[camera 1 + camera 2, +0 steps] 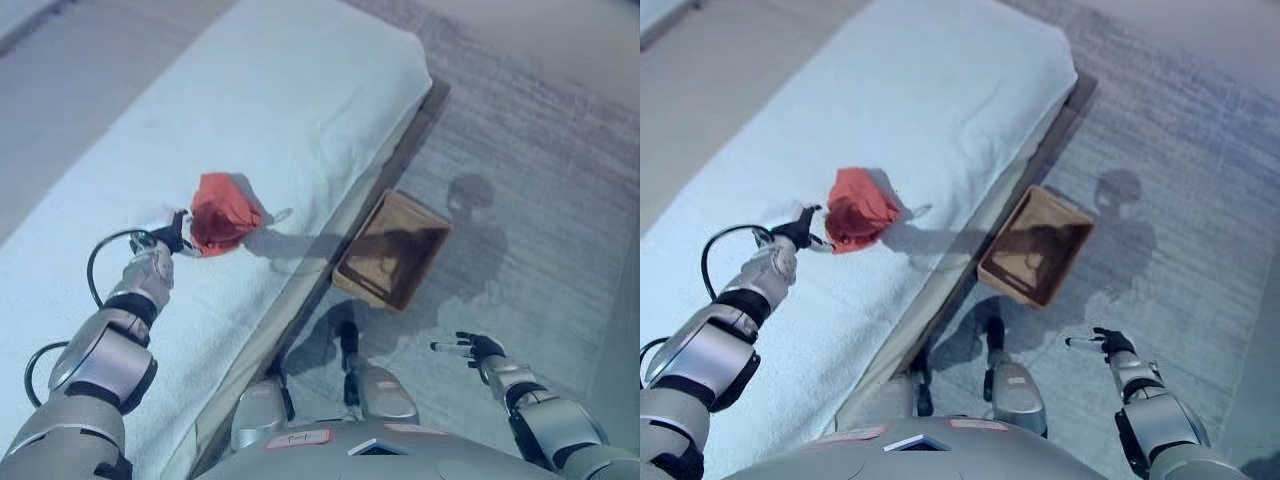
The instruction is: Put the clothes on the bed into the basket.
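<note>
A red cloth (pixel 222 212) is bunched up over the white bed (pixel 300 90), near the middle of its width, and casts a shadow to its right. My left hand (pixel 172 236) is at the cloth's left edge with its fingers open. An empty brown basket (pixel 418 208) stands on the floor beside the bed, to the right of the cloth. My right hand (pixel 468 348) hangs open over the floor, below and to the right of the basket, holding nothing.
The grey carpeted floor (pixel 540 150) runs along the right of the bed. A dark bed frame edge (pixel 400 150) lies between the mattress and the basket.
</note>
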